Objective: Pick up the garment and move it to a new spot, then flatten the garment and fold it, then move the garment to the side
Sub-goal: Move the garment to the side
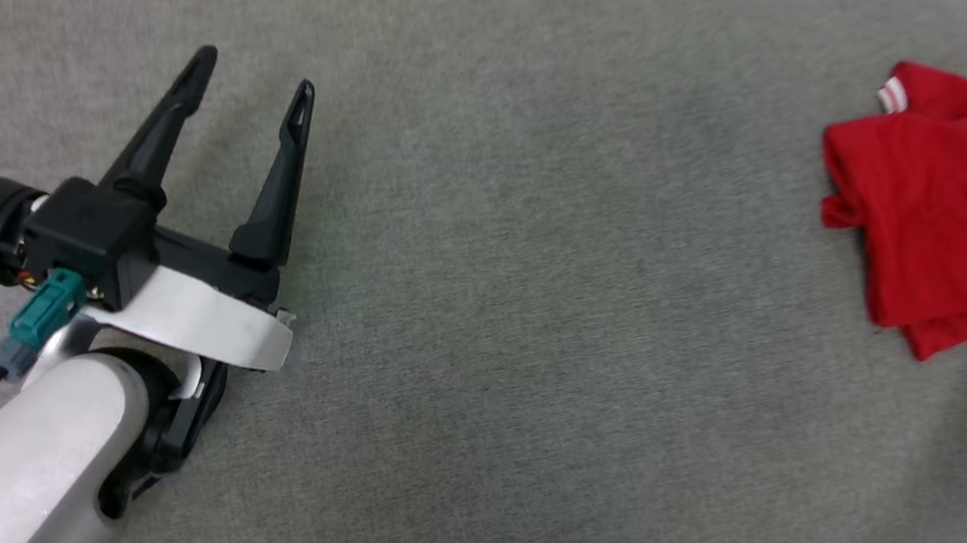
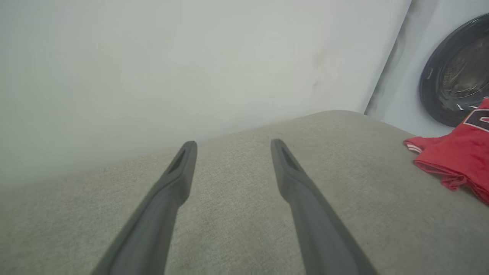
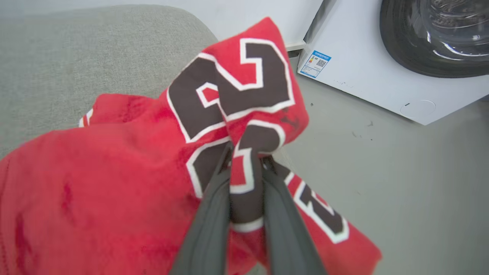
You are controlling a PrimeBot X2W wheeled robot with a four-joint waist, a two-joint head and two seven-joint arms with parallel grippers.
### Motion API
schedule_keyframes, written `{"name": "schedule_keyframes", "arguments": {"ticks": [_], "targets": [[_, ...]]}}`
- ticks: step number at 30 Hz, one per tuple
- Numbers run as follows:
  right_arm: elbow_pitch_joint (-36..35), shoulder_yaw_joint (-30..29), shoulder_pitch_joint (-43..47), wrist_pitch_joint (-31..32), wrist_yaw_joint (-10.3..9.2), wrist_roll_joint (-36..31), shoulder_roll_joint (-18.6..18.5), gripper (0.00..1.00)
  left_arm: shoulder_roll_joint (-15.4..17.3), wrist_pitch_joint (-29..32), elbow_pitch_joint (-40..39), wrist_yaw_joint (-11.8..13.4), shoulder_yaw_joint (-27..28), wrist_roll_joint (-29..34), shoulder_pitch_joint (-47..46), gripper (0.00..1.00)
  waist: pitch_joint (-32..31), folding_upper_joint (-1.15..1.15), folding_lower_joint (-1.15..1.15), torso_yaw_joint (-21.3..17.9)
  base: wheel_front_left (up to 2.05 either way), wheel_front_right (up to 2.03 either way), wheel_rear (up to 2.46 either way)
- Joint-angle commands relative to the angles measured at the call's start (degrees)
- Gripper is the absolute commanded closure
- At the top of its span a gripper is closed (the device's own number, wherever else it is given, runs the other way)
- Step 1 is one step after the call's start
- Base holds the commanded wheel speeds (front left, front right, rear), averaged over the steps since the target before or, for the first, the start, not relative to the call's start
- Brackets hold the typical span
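The garment [image 1: 955, 207] is a red jersey shirt with dark white-outlined numerals, bunched at the far right of the grey padded surface [image 1: 533, 314]. Its edge also appears at the right of the left wrist view [image 2: 458, 160]. In the right wrist view my right gripper [image 3: 246, 160] is shut on a fold of the garment [image 3: 114, 183], pinching the numbered part and lifting it over the surface's edge. My left gripper [image 1: 256, 72] hovers at the left over bare surface, open, far from the shirt, with nothing between its fingers [image 2: 179, 168].
A white washing machine [image 3: 366, 65] with a dark round door [image 2: 458, 72] stands beyond the surface's right end, on a grey floor [image 3: 401, 183]. A pale wall [image 2: 191, 57] rises behind the surface. Bare padding stretches between the left gripper and the shirt.
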Motion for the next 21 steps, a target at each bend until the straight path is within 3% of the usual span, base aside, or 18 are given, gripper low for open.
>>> {"name": "schedule_keyframes", "arguments": {"ticks": [1,2,8,14,21], "targets": [[0.9,-1.0,-1.5,-1.1,-0.02,-1.1,0.5,0.65,0.0,0.2,-0.2,-0.2,0.0,0.5,-1.0,0.00,3.7,0.00,-0.01,1.4,0.00,0.00,0.00],[2.6,-3.7,-2.4,-4.0,-0.02,-3.6,0.7,0.00,0.0,0.3,0.0,-0.3,0.0,0.6,-1.7,0.00,4.7,0.00,-0.01,1.8,0.00,0.00,0.00],[6.6,-11.2,-3.1,-10.9,-0.02,-10.5,1.8,0.00,-0.4,-0.2,1.3,-0.7,-0.4,0.2,-1.8,0.00,3.8,0.00,-0.01,2.2,0.00,0.00,0.00],[6.7,-15.5,0.4,-14.3,-0.03,-14.3,3.1,0.00,-1.6,-2.2,4.0,-0.1,-0.4,-1.4,1.8,0.00,-2.8,0.00,-0.01,2.5,0.00,0.00,0.00],[0.6,-13.3,8.4,-15.1,-0.02,-15.4,6.7,0.00,-3.9,-4.6,6.8,0.9,-0.2,-4.5,8.4,0.00,-12.5,0.00,-0.01,4.4,0.00,0.00,0.00]]}}
